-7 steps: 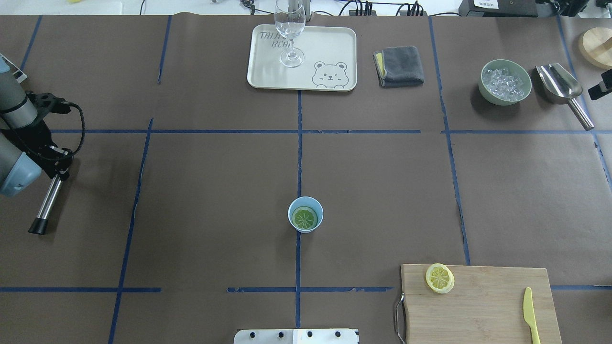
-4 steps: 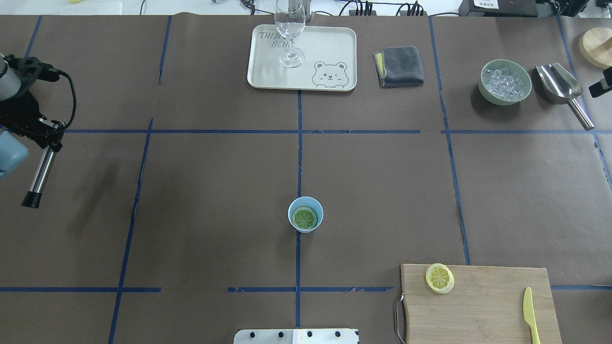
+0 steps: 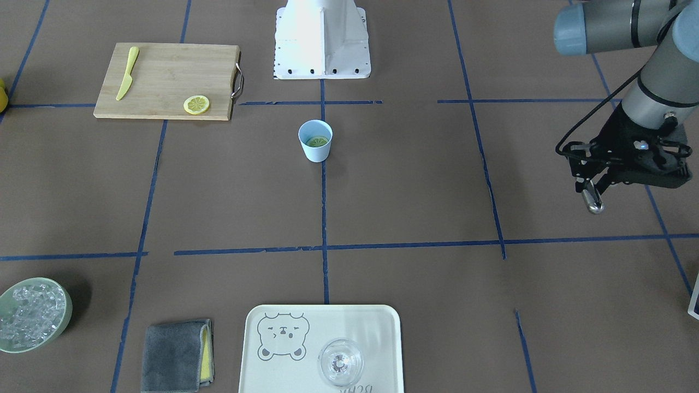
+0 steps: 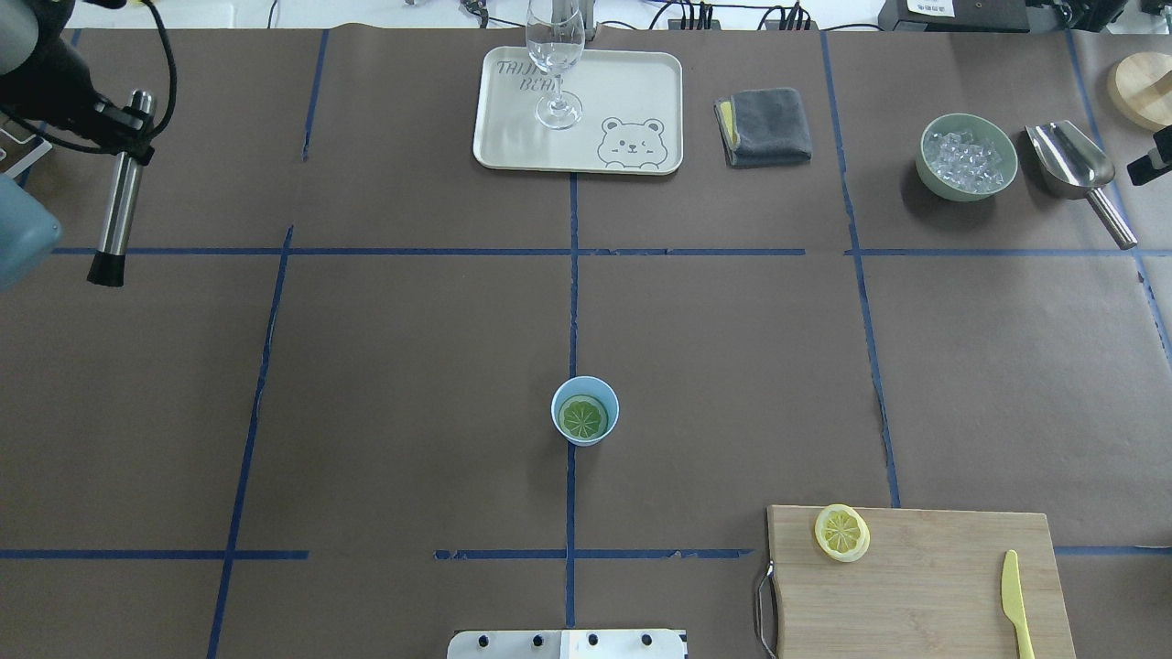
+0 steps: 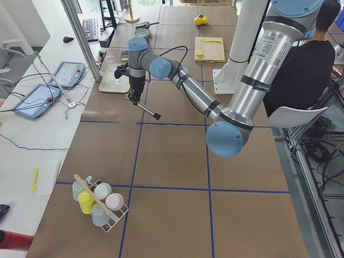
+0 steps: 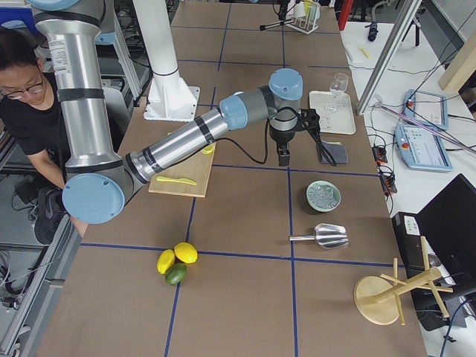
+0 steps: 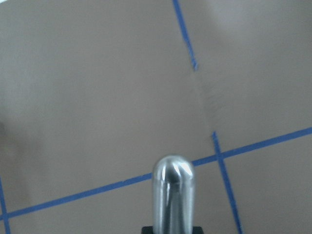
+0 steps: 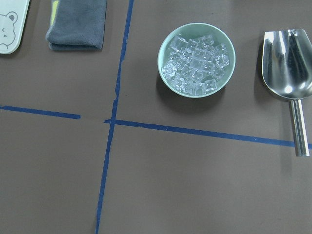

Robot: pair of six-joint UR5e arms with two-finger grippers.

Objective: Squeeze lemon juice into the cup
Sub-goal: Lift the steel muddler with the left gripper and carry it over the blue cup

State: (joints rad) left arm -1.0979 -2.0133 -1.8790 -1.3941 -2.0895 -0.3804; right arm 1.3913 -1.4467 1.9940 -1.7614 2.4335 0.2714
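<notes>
The pale blue cup [image 4: 584, 411] stands upright at the table's middle, also in the front view [image 3: 315, 141]. A lemon slice [image 4: 583, 417] lies flat in its bottom and looks greenish there. A second lemon slice [image 4: 842, 532] lies on the wooden cutting board [image 4: 925, 586]. My left gripper [image 4: 128, 114] is at the far left, away from the cup, shut on a metal rod [image 4: 117, 201] with a black tip. The rod's rounded end shows in the left wrist view [image 7: 173, 195]. Only a black part of my right gripper [image 4: 1149, 165] shows at the right edge; I cannot tell its state.
A yellow knife [image 4: 1014, 599] lies on the board. At the back are a cream tray [image 4: 641, 82] with a wine glass [image 4: 556, 64], a grey cloth [image 4: 765, 126], a green bowl of ice [image 4: 968, 157] and a metal scoop [image 4: 1071, 160].
My left arm has carried the rod away from me, toward the far left corner of the table. The cup, both lemon slices and the right arm have not moved.
</notes>
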